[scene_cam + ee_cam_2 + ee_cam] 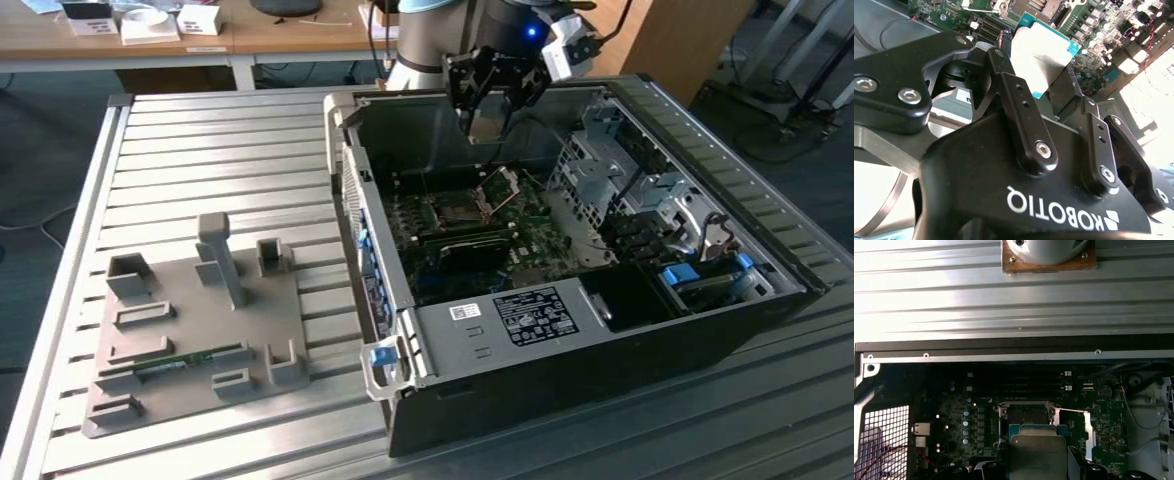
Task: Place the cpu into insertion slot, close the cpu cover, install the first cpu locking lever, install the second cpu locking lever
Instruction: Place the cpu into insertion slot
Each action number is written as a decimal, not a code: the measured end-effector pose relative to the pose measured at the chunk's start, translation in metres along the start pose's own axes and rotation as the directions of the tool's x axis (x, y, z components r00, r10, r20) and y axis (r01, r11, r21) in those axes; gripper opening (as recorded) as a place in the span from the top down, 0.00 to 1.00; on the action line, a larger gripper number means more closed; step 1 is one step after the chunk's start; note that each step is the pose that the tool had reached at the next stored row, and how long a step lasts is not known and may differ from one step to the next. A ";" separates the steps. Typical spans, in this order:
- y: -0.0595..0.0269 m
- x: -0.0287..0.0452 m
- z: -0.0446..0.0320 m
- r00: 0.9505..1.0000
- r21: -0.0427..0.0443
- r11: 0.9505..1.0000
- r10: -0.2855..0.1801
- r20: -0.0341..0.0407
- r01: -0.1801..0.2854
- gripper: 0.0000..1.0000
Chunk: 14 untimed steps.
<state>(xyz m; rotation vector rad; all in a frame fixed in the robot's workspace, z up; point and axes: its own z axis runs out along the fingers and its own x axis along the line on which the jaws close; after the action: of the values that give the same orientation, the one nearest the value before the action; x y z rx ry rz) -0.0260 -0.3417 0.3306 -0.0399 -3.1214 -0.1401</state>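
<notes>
Gripper [489, 118]: black, two fingers clamped on the cpu [1041, 50], spread no wider than the chip. Cpu: flat silvery square with a green edge, held in the air inside the open computer case [574, 385], above the motherboard [954, 410]. Insertion slot [1026, 415]: uncovered, dark centre showing. Cpu cover [502, 190]: tilted up.

The end effector [1040, 82] has smooth black links with a satin sheen, fastened by bright metal bolts. The cpu [1041, 47] wears a matt silvery metal lid on a teal-green board. The insertion slot [1026, 413] is rimmed in shiny bare metal. The table [200, 150] is ribbed brushed aluminium, glaring where lit. The computer case [561, 395] is matt dark-grey painted metal. The fixture tray [187, 332] looks like dull grey plastic.
</notes>
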 end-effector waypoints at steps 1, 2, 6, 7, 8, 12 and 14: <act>0.0000 0.0000 0.0003 1.000 0.000 1.000 0.000 0.000 0.000 0.46; 0.0000 0.0000 0.0003 1.000 -0.001 1.000 0.000 0.000 0.000 0.46; -0.0001 0.0000 0.0015 1.000 -0.001 1.000 0.000 0.000 0.000 0.46; -0.0002 0.0000 0.0018 1.000 0.000 1.000 0.000 0.000 0.000 0.46; -0.0002 0.0000 0.0018 1.000 0.000 1.000 0.000 0.000 0.000 0.46; -0.0002 0.0000 0.0024 1.000 0.000 1.000 0.000 0.000 0.000 0.46; -0.0002 -0.0001 0.0026 1.000 -0.001 1.000 0.000 0.000 0.000 0.46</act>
<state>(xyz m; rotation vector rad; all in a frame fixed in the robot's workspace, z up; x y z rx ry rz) -0.0260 -0.3417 0.3280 -0.0399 -3.1214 -0.1410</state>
